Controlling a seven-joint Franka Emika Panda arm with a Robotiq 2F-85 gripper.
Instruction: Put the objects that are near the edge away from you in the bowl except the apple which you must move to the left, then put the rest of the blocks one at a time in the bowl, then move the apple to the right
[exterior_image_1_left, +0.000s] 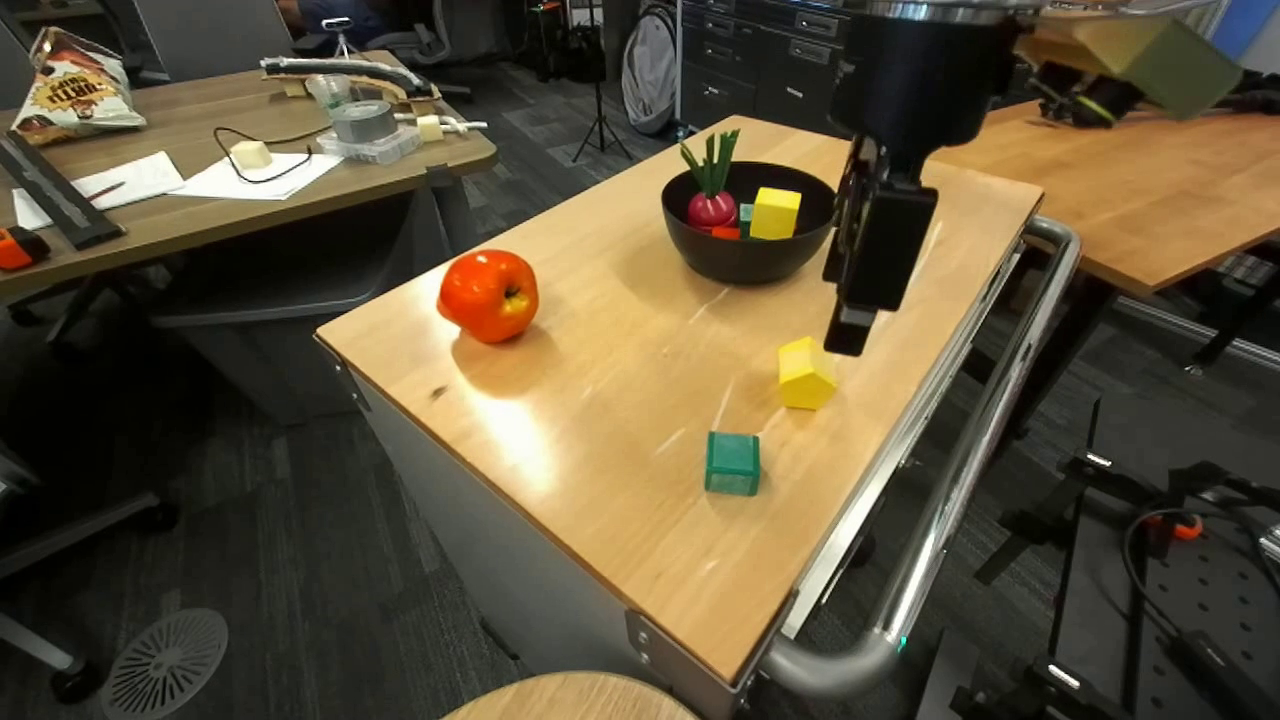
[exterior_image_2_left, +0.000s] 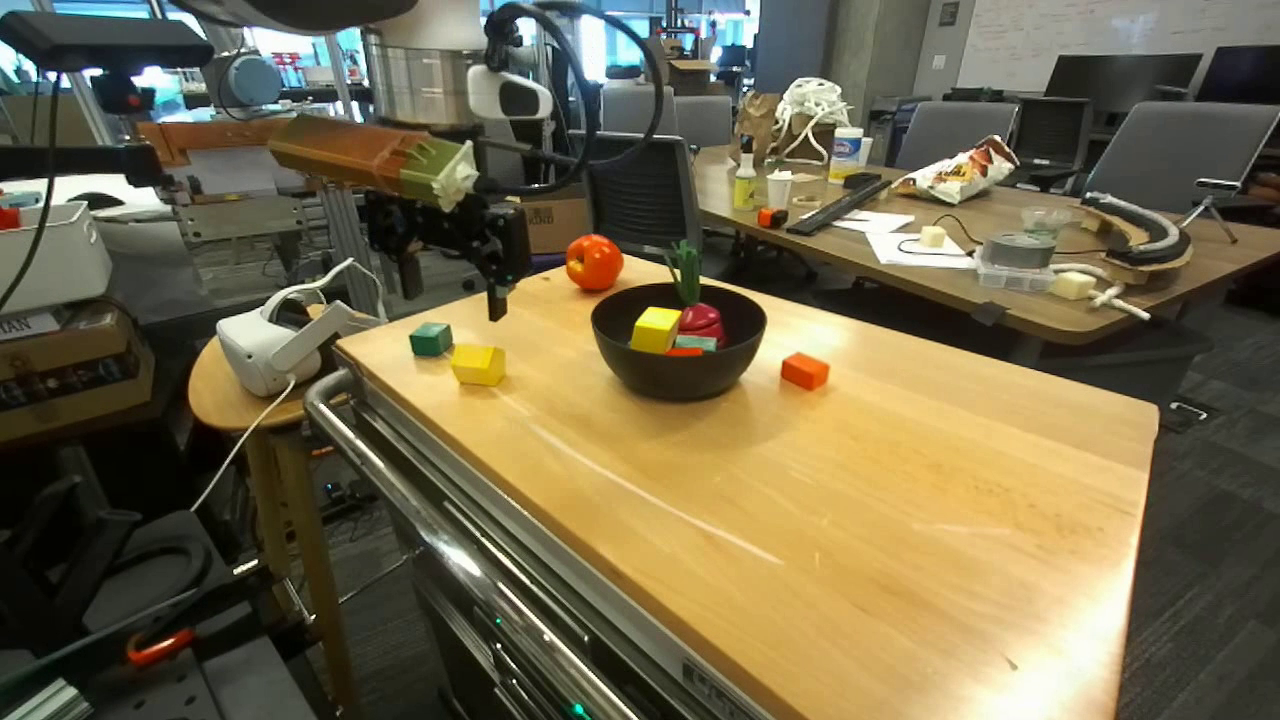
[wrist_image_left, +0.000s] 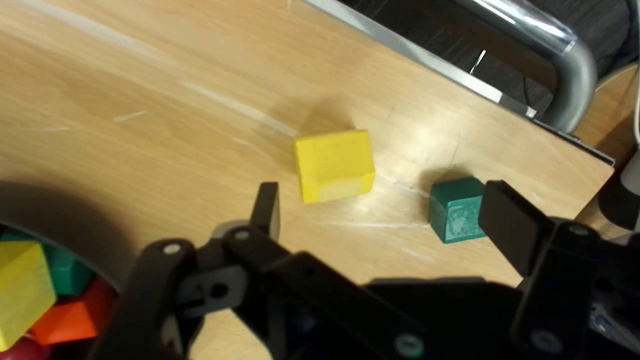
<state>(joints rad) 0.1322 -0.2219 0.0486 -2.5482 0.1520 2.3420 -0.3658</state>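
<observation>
A black bowl (exterior_image_1_left: 745, 258) (exterior_image_2_left: 680, 375) holds a toy radish (exterior_image_1_left: 711, 210), a yellow block (exterior_image_1_left: 775, 213), a green block and a red-orange block; part of it shows in the wrist view (wrist_image_left: 60, 212). A red-orange apple (exterior_image_1_left: 490, 295) (exterior_image_2_left: 594, 263) sits near a table edge. A loose yellow block (exterior_image_1_left: 805, 375) (exterior_image_2_left: 478, 365) (wrist_image_left: 335, 165) and a green block (exterior_image_1_left: 733, 465) (exterior_image_2_left: 431, 340) (wrist_image_left: 456, 210) lie on the table. An orange block (exterior_image_2_left: 805, 371) lies beside the bowl, unseen in the other views. My gripper (wrist_image_left: 387, 210) (exterior_image_2_left: 455, 288) is open and empty above the table, near the loose yellow and green blocks.
A metal handle rail (exterior_image_1_left: 960, 480) (exterior_image_2_left: 450, 540) runs along one side of the wooden table (exterior_image_2_left: 900, 480). A stool with a white headset (exterior_image_2_left: 265, 345) stands by the table's end. A cluttered desk (exterior_image_1_left: 230, 170) stands apart, across a gap.
</observation>
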